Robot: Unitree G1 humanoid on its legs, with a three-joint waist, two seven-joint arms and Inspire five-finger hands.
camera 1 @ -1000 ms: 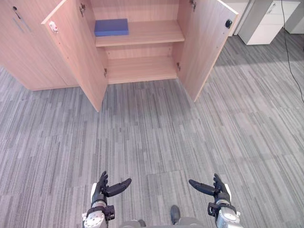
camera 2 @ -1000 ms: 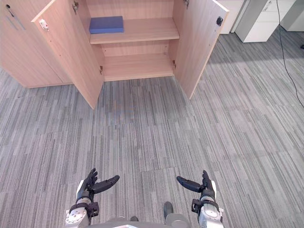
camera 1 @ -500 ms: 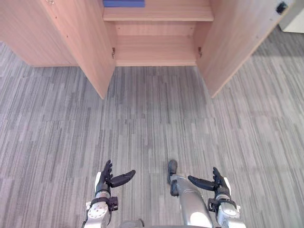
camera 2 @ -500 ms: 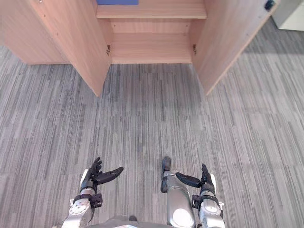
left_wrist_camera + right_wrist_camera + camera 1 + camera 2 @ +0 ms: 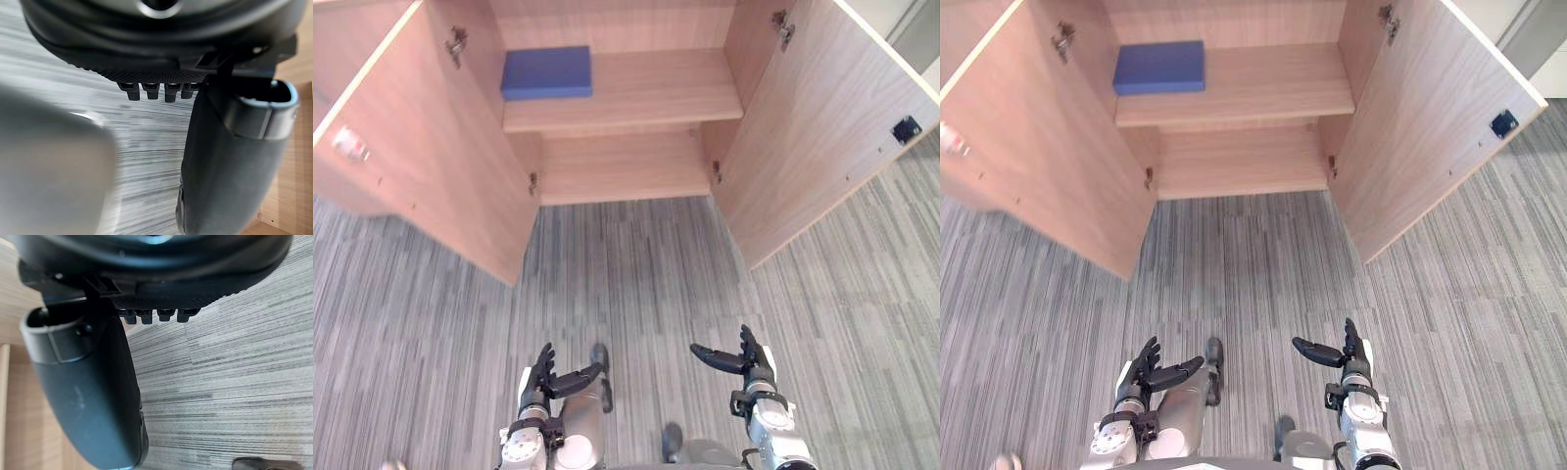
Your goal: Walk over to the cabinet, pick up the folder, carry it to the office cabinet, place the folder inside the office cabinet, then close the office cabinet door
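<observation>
A blue folder (image 5: pixel 546 72) lies flat on the left end of the upper shelf (image 5: pixel 646 96) of a light wooden cabinet (image 5: pixel 626 166). Both cabinet doors stand wide open, the left door (image 5: pixel 421 166) and the right door (image 5: pixel 822 127). My left hand (image 5: pixel 543 376) and right hand (image 5: pixel 747 361) hang low over the grey carpet, well short of the cabinet, fingers straight and thumbs pointing inward. Both hands are open and hold nothing. The left hand (image 5: pixel 234 147) and right hand (image 5: pixel 93 396) show close up against carpet and wood.
Grey striped carpet (image 5: pixel 636 284) runs from the cabinet to me. The lower shelf (image 5: pixel 625 166) is bare. A small dark latch (image 5: pixel 905 129) sits on the inside of the right door, and a white latch (image 5: pixel 348 145) on the left door.
The cabinet has grown larger and nearer in view as I have walked toward it, and the folder shelf has come back into sight. Both hands stay open and low.
</observation>
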